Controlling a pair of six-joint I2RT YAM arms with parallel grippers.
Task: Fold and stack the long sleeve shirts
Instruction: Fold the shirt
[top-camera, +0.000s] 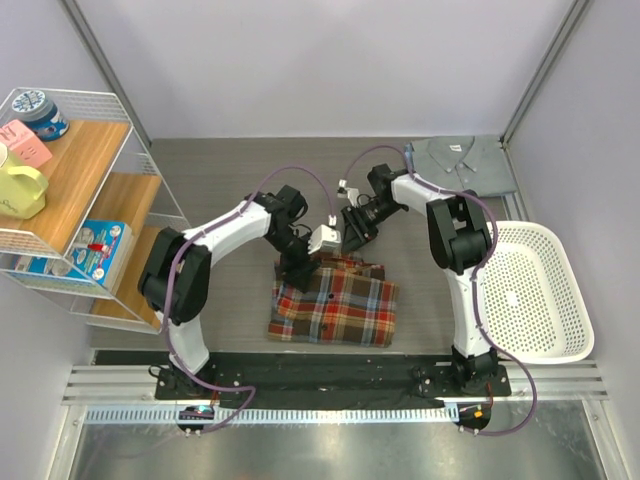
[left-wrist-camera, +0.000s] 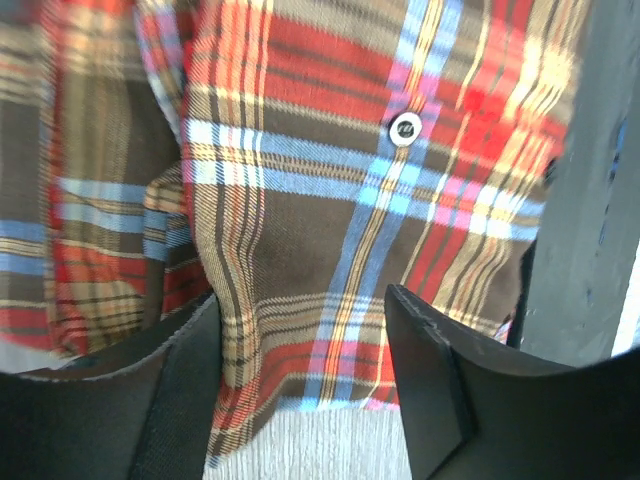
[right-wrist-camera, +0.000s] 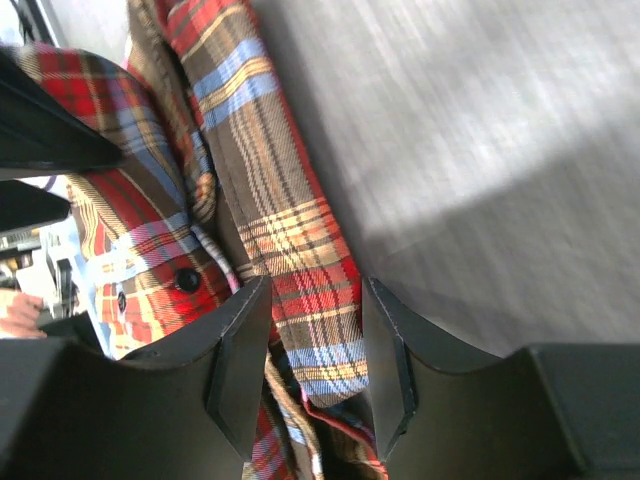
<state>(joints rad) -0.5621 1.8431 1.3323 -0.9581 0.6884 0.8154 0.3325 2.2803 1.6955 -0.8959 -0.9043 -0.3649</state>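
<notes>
Plaid flannel shirt (top-camera: 335, 305): folded small into a block, flat on the table (top-camera: 230, 180) between the two arms. Bunched up along the far edge, not tidy yet.

Grey-blue shirt (top-camera: 455, 160): folded flat in the far right corner, well apart from the plaid one.

Nearly done with the folding, by the look of it. Left to do: stacking one shirt on the other.

Right gripper (right-wrist-camera: 318, 290): closing on a strip of plaid.

Left gripper (left-wrist-camera: 300, 300): spread wide over the plaid near a white button (left-wrist-camera: 405, 128), not pinching.
</notes>
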